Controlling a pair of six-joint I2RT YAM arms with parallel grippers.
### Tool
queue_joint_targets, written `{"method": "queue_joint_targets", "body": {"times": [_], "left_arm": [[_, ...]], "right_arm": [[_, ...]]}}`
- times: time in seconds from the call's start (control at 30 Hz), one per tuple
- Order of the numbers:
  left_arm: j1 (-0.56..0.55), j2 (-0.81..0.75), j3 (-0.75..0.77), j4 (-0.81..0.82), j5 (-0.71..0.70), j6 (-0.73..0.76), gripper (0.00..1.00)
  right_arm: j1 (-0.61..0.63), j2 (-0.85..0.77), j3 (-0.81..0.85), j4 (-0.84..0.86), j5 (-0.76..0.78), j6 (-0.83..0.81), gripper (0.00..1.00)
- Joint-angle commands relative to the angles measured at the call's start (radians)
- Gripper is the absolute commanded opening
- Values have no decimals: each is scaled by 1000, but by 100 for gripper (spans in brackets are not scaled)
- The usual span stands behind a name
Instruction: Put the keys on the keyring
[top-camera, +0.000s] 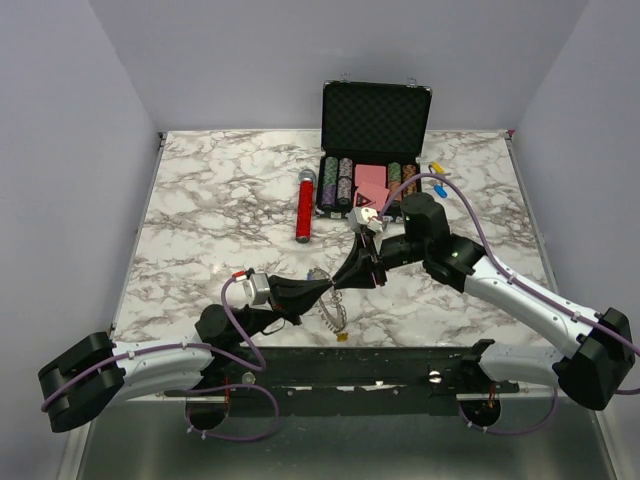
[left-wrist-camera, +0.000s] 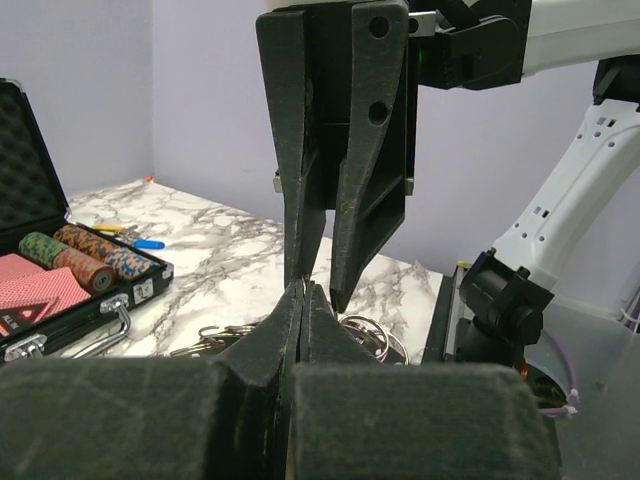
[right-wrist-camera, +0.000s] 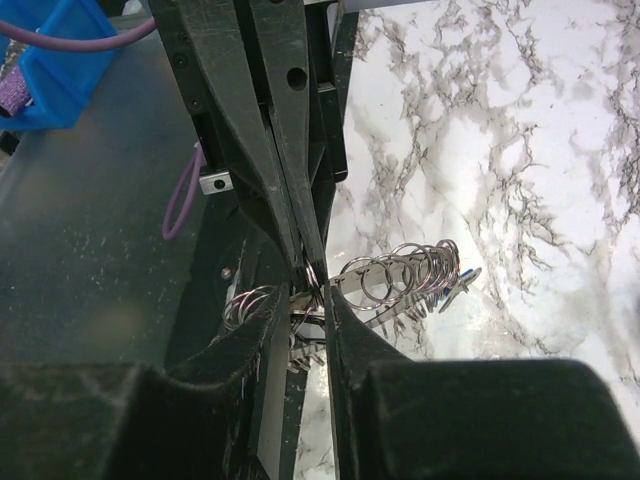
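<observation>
1. The left gripper was seen w/ its fingers pressed flat together, no gap at all in its own wrist view. A bit of thin wire was spotted right at its tips from the right wrist cam, pinched there.
2. The right gripper was pointed in from the opposite side, tip to tip w/ the left one. Its fingers were spread a little, and the left tips were parked in the gap btwn them (nothing was visibly clamped by it).
3. The keyring was found just below the spot where both grippers met, close to the near edge of the marble table.
4. From the right wrist cam, a row of wire loops was seen just beside the fingertips, w/ the silver keys bunched under them. The bunch was lifted off the marble.
5. Other stuff: a red cylinder was laid mid-table, well apart from the action. A black case was propped open at the far edge, w/ poker chips and pink cards inside.
</observation>
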Motion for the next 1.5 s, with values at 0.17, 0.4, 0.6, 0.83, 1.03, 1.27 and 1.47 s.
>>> {"method": "queue_joint_targets", "body": {"times": [0.17, 0.4, 0.6, 0.83, 1.03, 1.27, 1.47], "left_arm": [[5, 8, 19, 232, 22, -21, 0], [5, 22, 20, 252, 19, -27, 0], [5, 10, 3, 245, -18, -41, 4], [5, -107, -12, 20, -10, -61, 50], [5, -303, -26, -273, -55, -30, 67], [7, -588, -3, -649, -154, 60, 91], [10, -705, 51, -898, -170, 128, 98]], "right_arm": [[-1, 6, -13, 42, -21, 33, 16], [-1, 3, -19, 31, -30, 19, 0], [-2, -5, 25, -70, 23, -69, 0], [-5, -11, 74, -218, 86, -220, 0], [-4, 3, 143, -393, 154, -396, 0], [-4, 44, 228, -576, 210, -586, 0], [-4, 113, 332, -749, 281, -750, 0]]}}
